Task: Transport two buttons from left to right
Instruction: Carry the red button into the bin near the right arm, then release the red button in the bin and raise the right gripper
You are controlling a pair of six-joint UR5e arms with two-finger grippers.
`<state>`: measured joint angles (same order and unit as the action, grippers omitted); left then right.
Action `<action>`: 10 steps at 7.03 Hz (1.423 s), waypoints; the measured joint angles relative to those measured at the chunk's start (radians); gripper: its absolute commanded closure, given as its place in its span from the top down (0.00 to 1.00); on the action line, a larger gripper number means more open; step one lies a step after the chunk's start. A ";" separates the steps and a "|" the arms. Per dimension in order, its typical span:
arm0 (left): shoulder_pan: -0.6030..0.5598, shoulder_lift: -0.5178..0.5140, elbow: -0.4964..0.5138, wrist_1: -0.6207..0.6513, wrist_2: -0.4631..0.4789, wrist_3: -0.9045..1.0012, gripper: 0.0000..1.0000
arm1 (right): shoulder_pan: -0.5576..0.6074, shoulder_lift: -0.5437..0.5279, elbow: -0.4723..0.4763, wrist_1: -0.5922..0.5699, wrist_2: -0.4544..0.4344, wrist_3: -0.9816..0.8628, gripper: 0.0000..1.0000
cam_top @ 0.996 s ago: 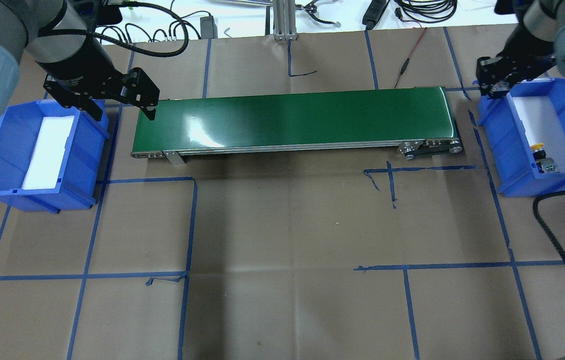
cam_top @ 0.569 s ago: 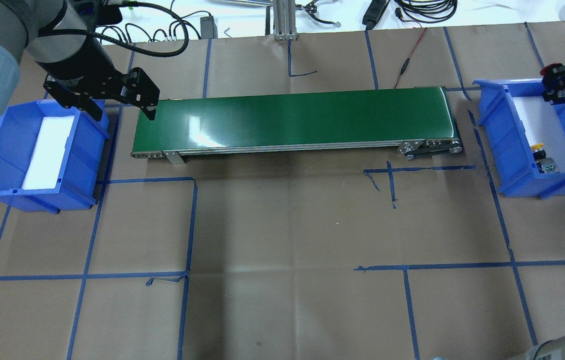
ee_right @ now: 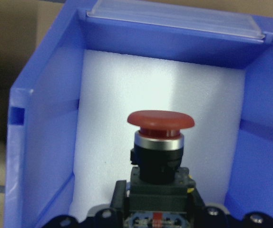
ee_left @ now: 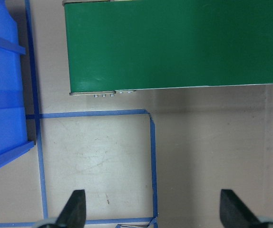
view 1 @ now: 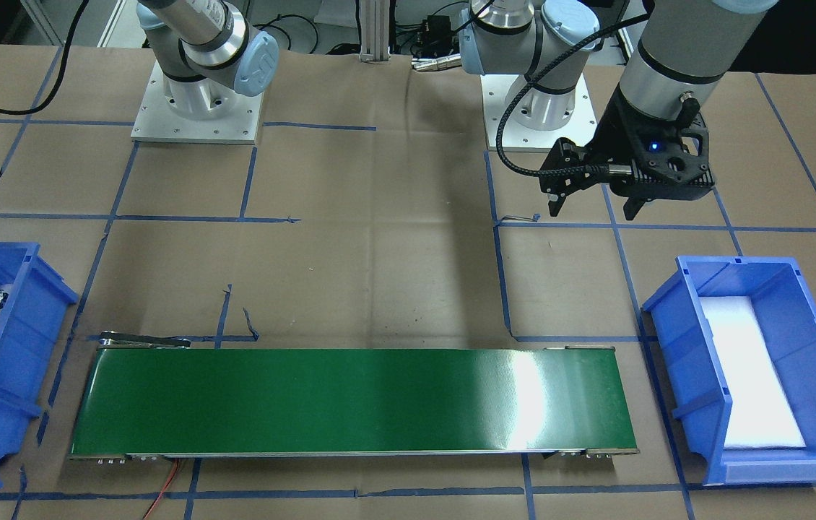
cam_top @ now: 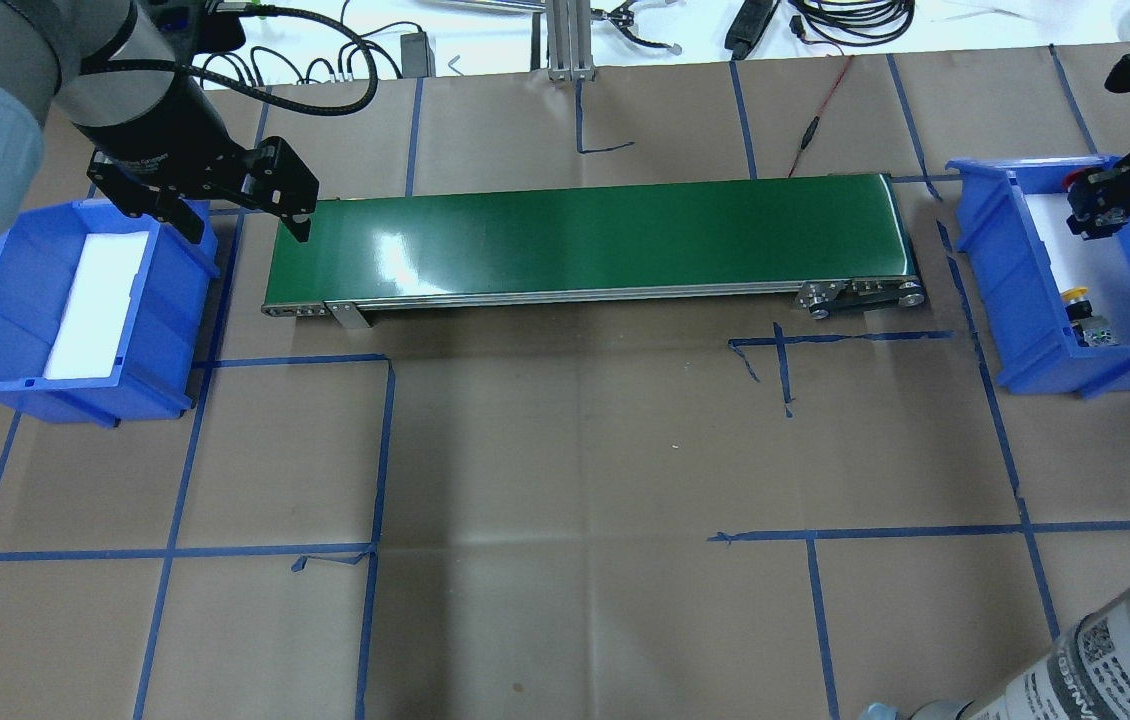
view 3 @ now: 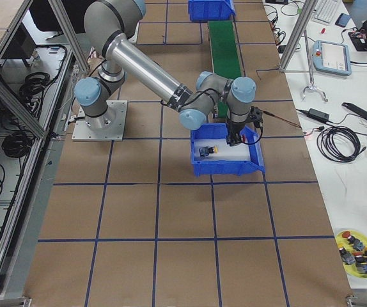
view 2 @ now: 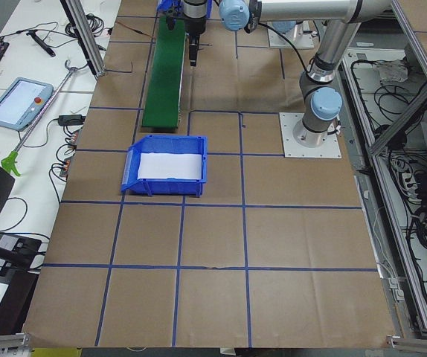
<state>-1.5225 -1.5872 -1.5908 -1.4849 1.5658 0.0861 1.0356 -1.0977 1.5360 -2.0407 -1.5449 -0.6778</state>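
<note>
**Inspector:** Right wrist-mounted view first. Status of the red button point(ee_right: 161, 137)?

**Recorder:** On its side, with its contact block pinched in the right gripper point(cam_top: 1097, 205). It is held over the white foam point(ee_right: 103, 133) inside the right bin point(ee_right: 41, 142). Whether it touches the foam cannot be judged.

**Inspector:** Yellow button point(cam_top: 1085, 312)?

**Recorder:** Lying on its side on that foam, at the bin's end nearer the robot, apart from the gripper.

**Inspector:** Left gripper point(ee_left: 154, 206)?

**Recorder:** Fingers spread wide with nothing between them. It hangs over the table, near the left end of the conveyor belt point(ee_left: 174, 42) and beside the left bin point(cam_top: 165, 310).
</note>
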 measured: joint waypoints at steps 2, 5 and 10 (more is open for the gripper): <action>-0.003 0.000 0.000 -0.001 0.002 -0.008 1.00 | 0.000 0.036 0.006 -0.027 -0.001 -0.015 0.05; -0.005 0.002 0.000 -0.002 0.005 -0.011 1.00 | 0.000 0.065 0.006 -0.035 -0.006 -0.016 0.13; -0.005 0.003 0.000 -0.002 0.002 -0.011 1.00 | 0.001 0.086 0.003 -0.048 0.003 -0.007 0.87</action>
<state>-1.5279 -1.5847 -1.5908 -1.4864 1.5676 0.0752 1.0369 -1.0120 1.5392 -2.0882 -1.5423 -0.6845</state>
